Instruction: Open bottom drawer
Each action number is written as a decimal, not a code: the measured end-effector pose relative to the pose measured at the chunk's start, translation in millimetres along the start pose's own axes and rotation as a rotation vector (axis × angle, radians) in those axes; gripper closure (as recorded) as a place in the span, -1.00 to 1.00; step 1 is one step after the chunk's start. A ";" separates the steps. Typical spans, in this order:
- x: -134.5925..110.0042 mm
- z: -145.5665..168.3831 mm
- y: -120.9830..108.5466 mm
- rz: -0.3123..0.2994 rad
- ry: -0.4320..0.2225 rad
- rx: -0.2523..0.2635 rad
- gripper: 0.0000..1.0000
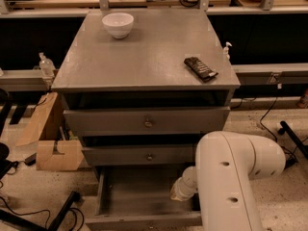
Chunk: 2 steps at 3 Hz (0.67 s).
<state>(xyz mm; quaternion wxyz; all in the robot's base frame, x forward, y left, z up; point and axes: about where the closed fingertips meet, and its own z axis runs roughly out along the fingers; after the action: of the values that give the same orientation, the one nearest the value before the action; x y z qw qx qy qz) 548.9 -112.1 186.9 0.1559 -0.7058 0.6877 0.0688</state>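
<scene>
The bottom drawer [139, 194] of the grey cabinet is pulled out toward me and shows a plain grey inside. Its slim front [144, 220] sits at the lower edge of the view. My white arm [236, 177] fills the lower right. Its wrist reaches down and left over the right part of the open drawer. My gripper [175, 195] is at the end of that wrist, just above the drawer's inside. The two taller drawers above, the top one [147, 121] and the middle one [149, 155], are nearly shut.
A white bowl [118, 24] and a dark snack bar [200, 68] lie on the cabinet top [144, 57]. A cardboard box [50, 143] stands on the floor at the left. Cables [19, 211] and a black leg lie at the lower left. A bench runs behind.
</scene>
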 end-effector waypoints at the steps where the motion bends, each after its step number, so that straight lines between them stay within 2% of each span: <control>1: 0.0 0.0 0.0 0.000 0.000 0.000 1.00; 2: 1.5 4.9 8.3 0.012 -0.005 -0.022 1.00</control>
<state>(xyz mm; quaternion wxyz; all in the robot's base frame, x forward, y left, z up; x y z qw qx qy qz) 541.3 -112.0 180.8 0.1497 -0.7029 0.6909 0.0790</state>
